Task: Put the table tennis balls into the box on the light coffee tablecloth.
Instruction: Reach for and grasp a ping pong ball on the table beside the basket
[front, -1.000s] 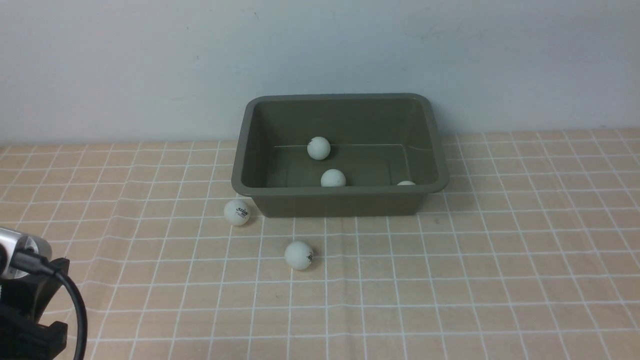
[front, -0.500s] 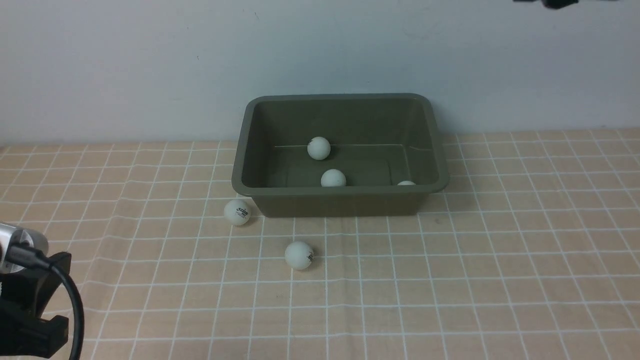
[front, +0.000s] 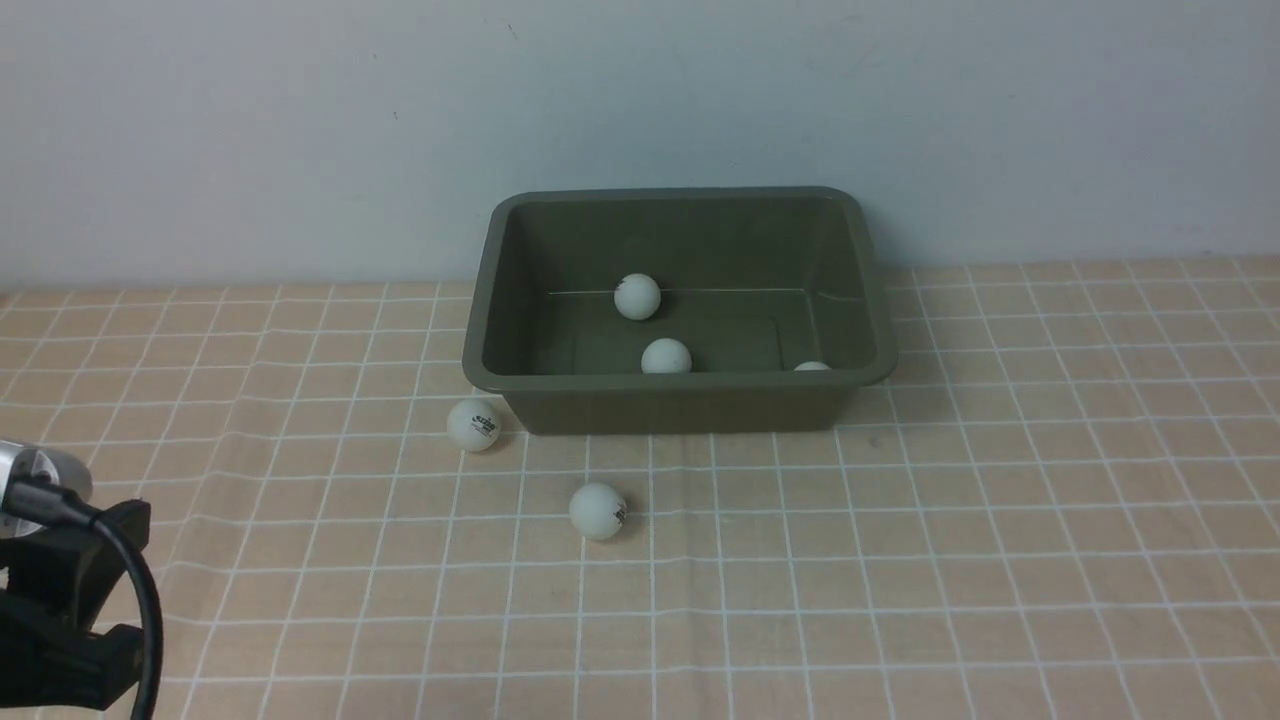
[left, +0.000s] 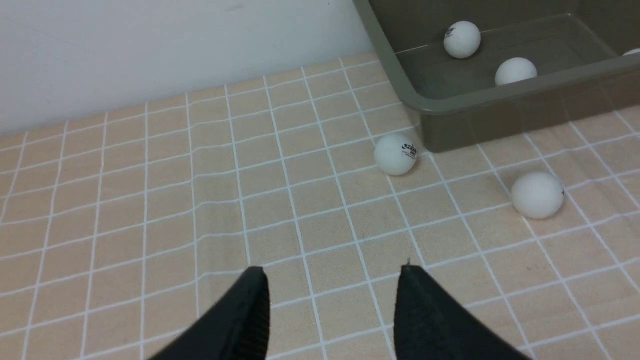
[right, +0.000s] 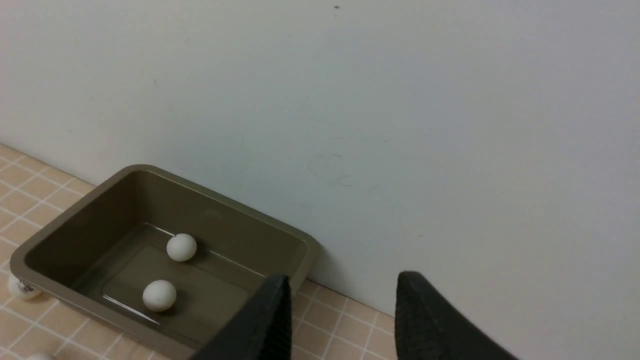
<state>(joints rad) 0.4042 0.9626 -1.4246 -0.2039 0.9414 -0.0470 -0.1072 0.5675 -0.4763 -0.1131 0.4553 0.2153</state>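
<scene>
The olive-green box (front: 680, 385) stands on the light coffee tablecloth (front: 900, 560) near the wall. Three white table tennis balls lie inside it: one at the back (front: 637, 296), one at the front (front: 666, 356), one nearly hidden behind the front rim (front: 812, 366). Two balls lie on the cloth: one with a logo by the box's front left corner (front: 474, 424) and one nearer me (front: 598, 511). My left gripper (left: 331, 272) is open and empty above the cloth, well short of both loose balls (left: 395, 153) (left: 537, 194). My right gripper (right: 342, 280) is open and empty, raised high beside the box (right: 45, 240).
A pale wall (front: 300, 130) rises right behind the box. The left arm's wrist and cable (front: 60, 590) show at the front view's lower left corner. The right arm is out of the front view.
The left arm has drifted slightly upward in the front view. A dark part of the right arm seen at the top right edge half a second ago has gone. The balls have not moved.
</scene>
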